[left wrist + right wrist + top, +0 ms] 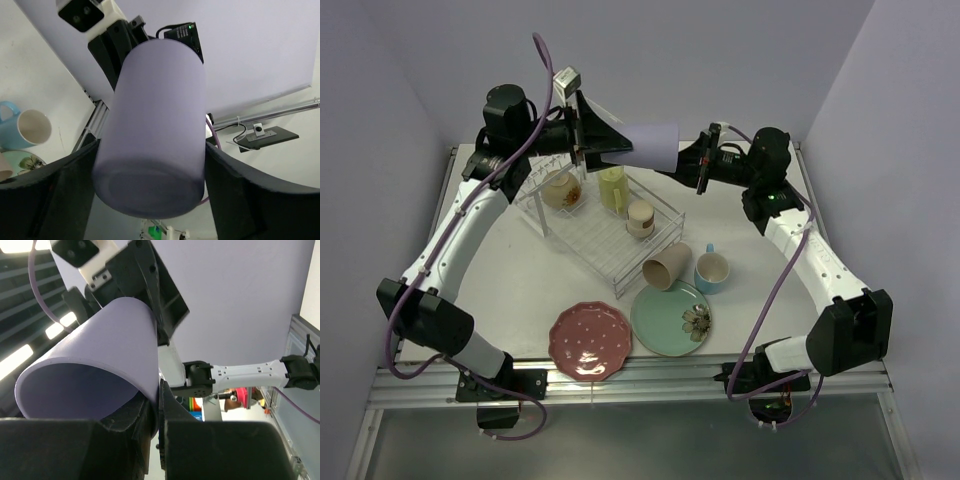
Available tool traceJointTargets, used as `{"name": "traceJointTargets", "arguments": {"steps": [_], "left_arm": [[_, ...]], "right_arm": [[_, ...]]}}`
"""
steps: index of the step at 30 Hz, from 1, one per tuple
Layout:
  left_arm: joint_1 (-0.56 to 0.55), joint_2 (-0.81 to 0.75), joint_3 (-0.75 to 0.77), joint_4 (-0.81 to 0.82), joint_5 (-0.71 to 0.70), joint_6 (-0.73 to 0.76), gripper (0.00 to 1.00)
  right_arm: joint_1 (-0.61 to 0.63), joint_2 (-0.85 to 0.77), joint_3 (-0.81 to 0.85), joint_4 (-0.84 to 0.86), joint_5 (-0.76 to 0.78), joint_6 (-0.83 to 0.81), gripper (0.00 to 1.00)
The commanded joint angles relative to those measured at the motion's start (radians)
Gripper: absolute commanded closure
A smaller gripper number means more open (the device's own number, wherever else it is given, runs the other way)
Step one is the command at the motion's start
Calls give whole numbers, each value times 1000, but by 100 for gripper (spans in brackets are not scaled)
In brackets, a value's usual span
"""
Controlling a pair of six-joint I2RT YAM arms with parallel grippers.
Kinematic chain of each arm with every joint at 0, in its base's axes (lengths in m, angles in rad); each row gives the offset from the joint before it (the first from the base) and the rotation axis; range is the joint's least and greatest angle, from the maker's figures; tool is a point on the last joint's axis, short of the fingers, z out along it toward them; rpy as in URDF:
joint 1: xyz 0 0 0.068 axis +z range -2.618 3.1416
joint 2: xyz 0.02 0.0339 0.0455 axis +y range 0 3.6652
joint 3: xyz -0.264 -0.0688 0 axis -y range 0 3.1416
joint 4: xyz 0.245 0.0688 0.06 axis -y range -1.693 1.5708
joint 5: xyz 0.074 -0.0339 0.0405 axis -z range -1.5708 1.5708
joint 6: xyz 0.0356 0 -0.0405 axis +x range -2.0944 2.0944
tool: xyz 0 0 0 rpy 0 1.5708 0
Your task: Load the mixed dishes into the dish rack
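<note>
lavender cup [155, 110] seemingly in right gripper

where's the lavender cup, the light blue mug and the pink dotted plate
lavender cup [655, 145], top view, on its side wall
light-blue mug [712, 270], top view, inside its open mouth
pink dotted plate [590, 342], top view, on its centre

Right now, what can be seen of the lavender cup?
The cup is plain matte lavender with no handle, tapering to a flat base. It looks like plastic and is empty as far as its mouth shows. It lies on its side in the air near the rack's far end. The left claw flanks its base end, fingers seemingly against its sides. The right claw pinches the rim wall, one finger inside.
</note>
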Motion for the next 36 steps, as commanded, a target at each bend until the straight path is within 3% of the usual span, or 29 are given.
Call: {"name": "traceJointTargets", "arguments": {"steps": [1, 6, 15, 25, 36], "left_arm": [[28, -21, -14, 104, -50, -50, 13], [31, -18, -3, 89, -51, -40, 5], [31, -23, -23, 150, -28, -71, 15], [33, -61, -71, 245, 21, -119, 5], [37, -78, -89, 288, 39, -135, 2]], "right_arm": [[26, -46, 0, 86, -95, -40, 100], [32, -44, 5, 70, -93, -57, 100], [33, -20, 7, 59, -79, -71, 100], [30, 31, 3, 115, -55, -43, 100], [17, 37, 0, 70, -16, -69, 100]]}}
